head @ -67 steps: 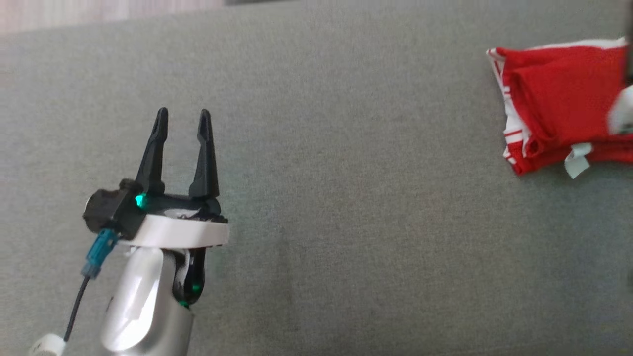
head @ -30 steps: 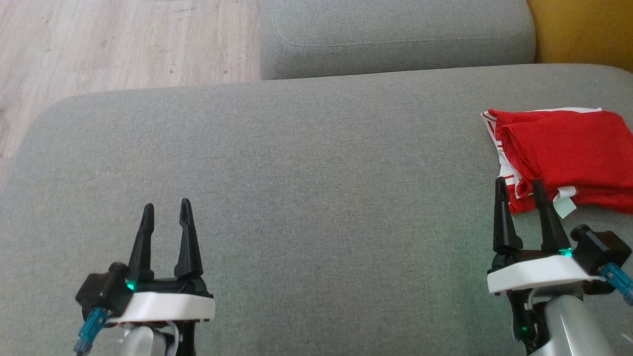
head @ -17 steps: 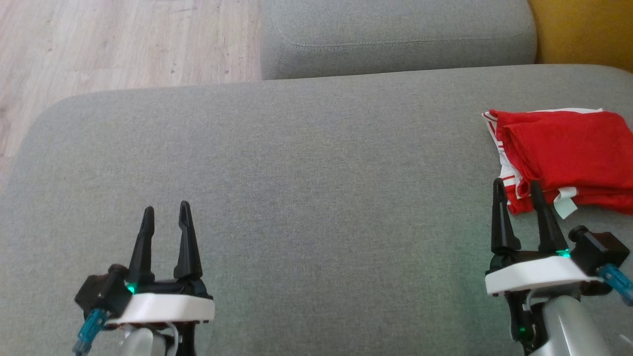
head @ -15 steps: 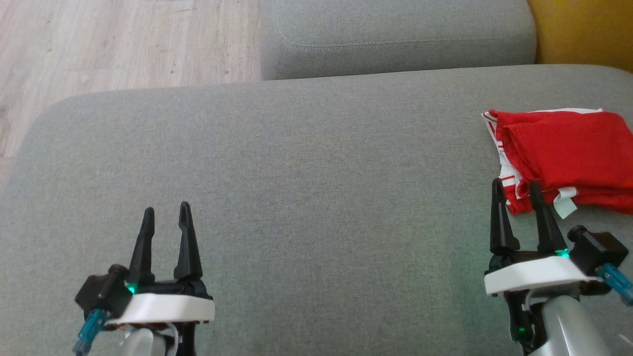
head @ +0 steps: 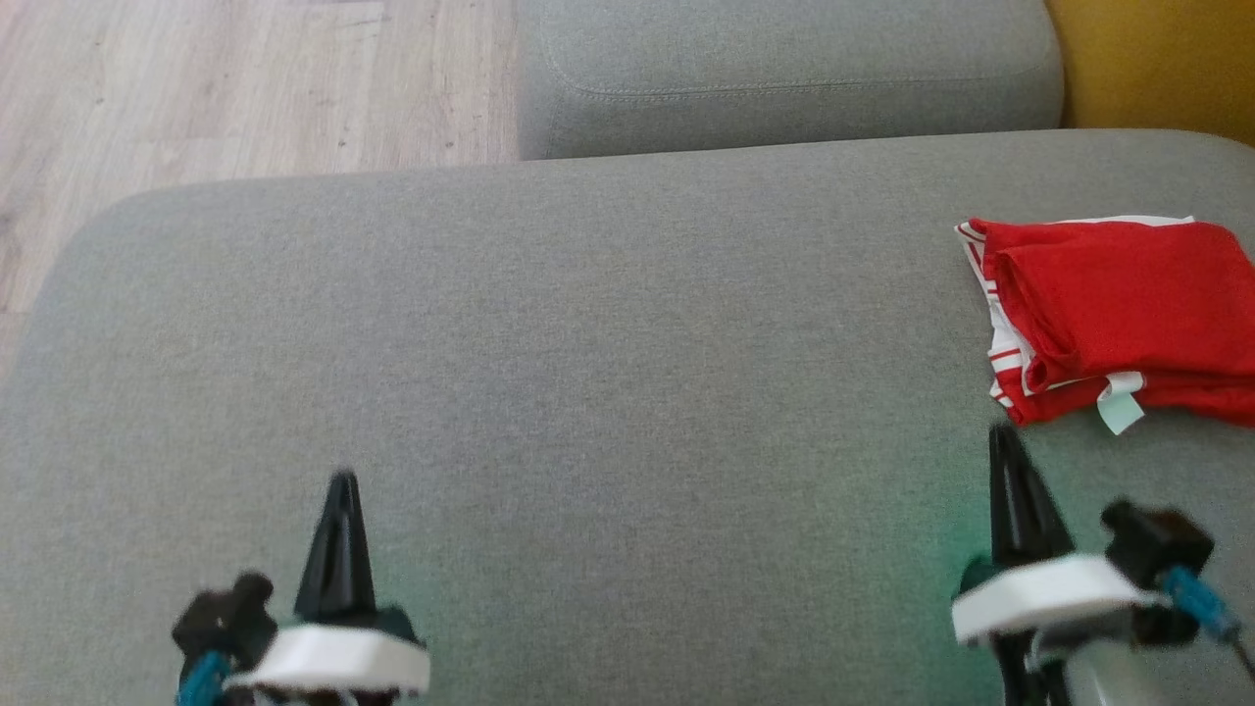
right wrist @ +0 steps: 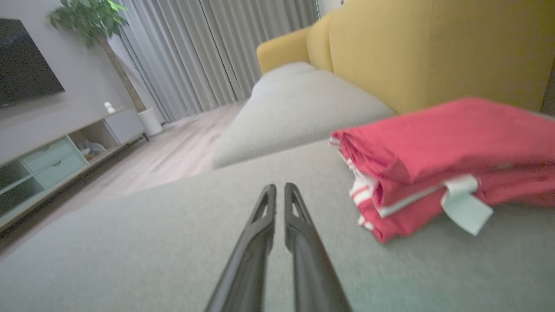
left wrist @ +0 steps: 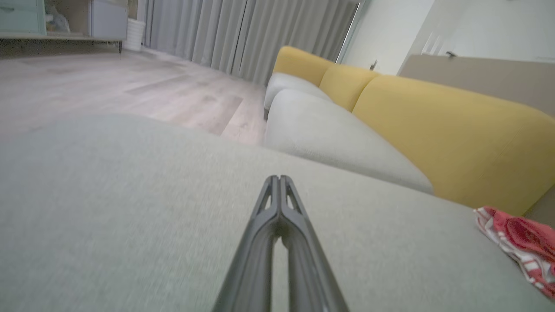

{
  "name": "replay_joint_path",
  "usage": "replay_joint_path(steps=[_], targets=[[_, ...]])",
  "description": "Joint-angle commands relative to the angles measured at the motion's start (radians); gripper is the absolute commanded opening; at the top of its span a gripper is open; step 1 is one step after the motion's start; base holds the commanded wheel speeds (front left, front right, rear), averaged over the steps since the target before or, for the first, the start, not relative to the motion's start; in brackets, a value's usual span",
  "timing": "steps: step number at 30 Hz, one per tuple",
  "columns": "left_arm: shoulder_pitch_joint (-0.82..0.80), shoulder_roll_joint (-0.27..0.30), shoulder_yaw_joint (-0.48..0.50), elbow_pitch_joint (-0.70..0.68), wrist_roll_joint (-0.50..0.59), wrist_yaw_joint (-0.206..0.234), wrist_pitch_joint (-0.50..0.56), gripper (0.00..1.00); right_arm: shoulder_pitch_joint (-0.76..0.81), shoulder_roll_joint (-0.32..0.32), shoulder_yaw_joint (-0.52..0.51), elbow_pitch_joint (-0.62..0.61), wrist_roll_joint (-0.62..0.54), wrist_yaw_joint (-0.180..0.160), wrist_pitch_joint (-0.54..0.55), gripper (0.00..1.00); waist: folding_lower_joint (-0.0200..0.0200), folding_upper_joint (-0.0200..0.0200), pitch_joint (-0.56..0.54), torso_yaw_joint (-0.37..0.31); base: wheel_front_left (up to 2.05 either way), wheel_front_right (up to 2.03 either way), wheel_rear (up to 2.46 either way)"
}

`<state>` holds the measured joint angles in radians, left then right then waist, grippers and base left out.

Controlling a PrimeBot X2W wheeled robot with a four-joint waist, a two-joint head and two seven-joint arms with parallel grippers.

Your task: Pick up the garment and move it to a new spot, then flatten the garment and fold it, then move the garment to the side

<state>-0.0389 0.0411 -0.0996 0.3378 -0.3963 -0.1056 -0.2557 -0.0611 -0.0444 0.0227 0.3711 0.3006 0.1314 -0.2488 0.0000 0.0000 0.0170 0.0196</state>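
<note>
The garment (head: 1123, 314) is red with white striped trim and a white label, and it lies folded on the grey cushion (head: 608, 373) at the far right. It also appears in the right wrist view as the garment (right wrist: 442, 160) and, at the right edge of the left wrist view, as the garment (left wrist: 522, 242). My left gripper (head: 341, 485) is shut and empty, low at the front left over bare cushion. My right gripper (head: 1005, 436) is shut too, holding nothing, just in front of the garment's near left corner and apart from it.
A second grey cushion (head: 784, 74) lies beyond the one in front, with wooden floor (head: 245, 88) to its left. A yellow backrest (head: 1157, 64) rises at the far right. A media unit (right wrist: 56, 164) and curtains (right wrist: 208, 56) stand across the room.
Both grippers have shut, their fingers now pressed together, and both have drawn back a little toward the near edge. The garment has not moved.
</note>
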Motion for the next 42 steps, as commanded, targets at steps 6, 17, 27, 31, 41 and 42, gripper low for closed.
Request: replay_joint_path(steps=[6, 17, 27, 31, 41, 42], targets=[[-0.011, 0.000, 0.011, -0.013, -0.061, -0.001, 0.019, 0.00, -0.010, -0.001, -0.006, -0.016, 0.066, 0.000, 0.017, 0.00, 0.0000, 0.0000, -0.001, -0.001, 0.00, 0.00, 0.00], [-0.016, 0.001, 0.030, -0.021, -0.168, -0.003, 0.051, 0.00, -0.013, -0.002, -0.018, -0.026, 0.182, 0.000, 0.049, 0.00, 0.0000, 0.0000, -0.002, -0.003, 0.00, 0.00, 0.00], [-0.021, 0.002, 0.048, -0.028, -0.274, -0.006, 0.083, 0.00, -0.017, -0.003, -0.029, -0.036, 0.297, 0.000, 0.080, 0.00, 0.0000, 0.0000, -0.003, -0.004, 0.00, 0.00, 0.00], [-0.023, 0.002, 0.055, -0.031, -0.313, -0.006, 0.095, 0.00, -0.018, -0.003, -0.033, -0.040, 0.339, 0.000, 0.092, 0.00, 0.0000, 0.0000, -0.004, -0.005, 0.00, 0.00, 0.00], [-0.028, 0.003, 0.070, -0.037, -0.400, -0.008, 0.122, 0.00, -0.021, -0.004, -0.043, -0.048, 0.434, 0.000, 0.117, 0.00, 0.0000, 0.0000, -0.005, -0.006, 0.00, 0.00, 0.00], [-0.028, 0.003, 0.072, -0.037, -0.410, -0.008, 0.125, 0.00, -0.021, -0.004, -0.044, -0.049, 0.444, 0.000, 0.120, 0.00, 0.0000, 0.0000, -0.005, -0.007, 0.00, 0.00, 0.00]])
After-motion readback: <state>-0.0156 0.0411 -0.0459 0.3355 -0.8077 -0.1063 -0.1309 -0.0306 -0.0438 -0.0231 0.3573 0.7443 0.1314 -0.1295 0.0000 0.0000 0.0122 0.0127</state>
